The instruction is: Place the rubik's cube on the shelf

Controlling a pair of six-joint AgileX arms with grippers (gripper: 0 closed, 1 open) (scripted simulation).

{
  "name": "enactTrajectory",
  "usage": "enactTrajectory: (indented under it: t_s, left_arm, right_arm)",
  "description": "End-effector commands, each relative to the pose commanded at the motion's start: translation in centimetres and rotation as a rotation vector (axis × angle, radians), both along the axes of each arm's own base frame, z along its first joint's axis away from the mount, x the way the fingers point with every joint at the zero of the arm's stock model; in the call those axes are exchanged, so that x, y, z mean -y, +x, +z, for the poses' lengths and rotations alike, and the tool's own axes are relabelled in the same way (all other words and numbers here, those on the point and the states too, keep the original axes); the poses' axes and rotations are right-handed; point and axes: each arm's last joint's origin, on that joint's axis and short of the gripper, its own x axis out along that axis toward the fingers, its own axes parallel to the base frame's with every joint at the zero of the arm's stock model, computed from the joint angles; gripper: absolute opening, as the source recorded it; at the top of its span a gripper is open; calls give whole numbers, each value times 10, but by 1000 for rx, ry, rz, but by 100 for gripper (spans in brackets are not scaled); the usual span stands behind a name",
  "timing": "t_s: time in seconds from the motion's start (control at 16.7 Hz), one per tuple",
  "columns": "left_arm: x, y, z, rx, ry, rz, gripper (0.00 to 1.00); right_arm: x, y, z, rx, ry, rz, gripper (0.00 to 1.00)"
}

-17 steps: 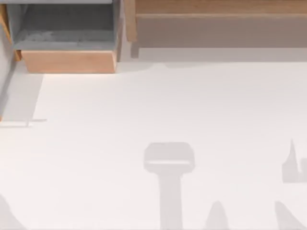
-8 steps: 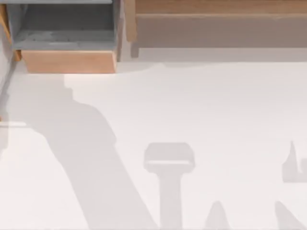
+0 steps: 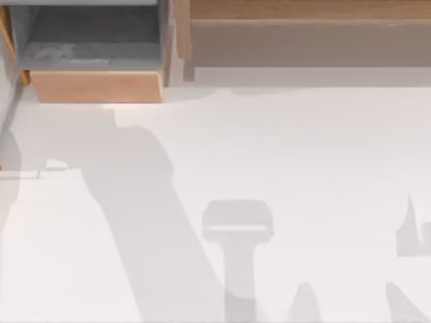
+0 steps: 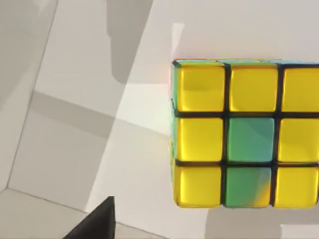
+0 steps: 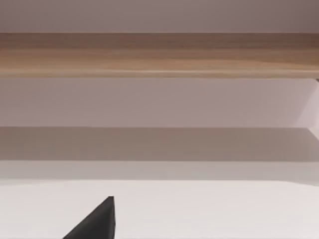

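Note:
The rubik's cube point(image 4: 246, 134) sits close below my left wrist camera on the white table, its facing side yellow with two green tiles. A dark piece of my left gripper point(image 4: 97, 223) shows beside it, apart from the cube. The shelf point(image 3: 303, 12) is a long light-brown ledge with a grey-brown shadow beneath it along the table's far edge, right of centre. It also runs across the right wrist view as the shelf point(image 5: 159, 55), beyond a dark piece of my right gripper point(image 5: 97, 223).
A smaller wooden box point(image 3: 97, 86) with a grey interior stands at the far left, next to the shelf's side post point(image 3: 182, 30). Broad arm shadows lie across the white table point(image 3: 303, 148).
A broad arm shadow has swept across the table's left side and shifted rightward, now reaching up to the wooden box. The shadows at the centre and right have not moved.

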Motion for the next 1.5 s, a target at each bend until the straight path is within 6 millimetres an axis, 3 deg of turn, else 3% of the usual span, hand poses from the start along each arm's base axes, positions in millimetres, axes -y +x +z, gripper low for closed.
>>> enactTrajectory:
  t_s: [0.24, 0.66, 0.9, 1.5]
  left_arm:
    - [-1, 0, -1, 0, 0, 1, 100]
    - [-7, 18, -57, 0, 0, 0, 100]
    - [-6, 19, -58, 0, 0, 0, 100]
    - [-6, 19, -58, 0, 0, 0, 25]
  right_arm:
    - [0, 0, 0, 0, 0, 0, 100]
    - [0, 0, 0, 0, 0, 0, 100]
    - [0, 0, 0, 0, 0, 0, 100]
    - [0, 0, 0, 0, 0, 0, 100]
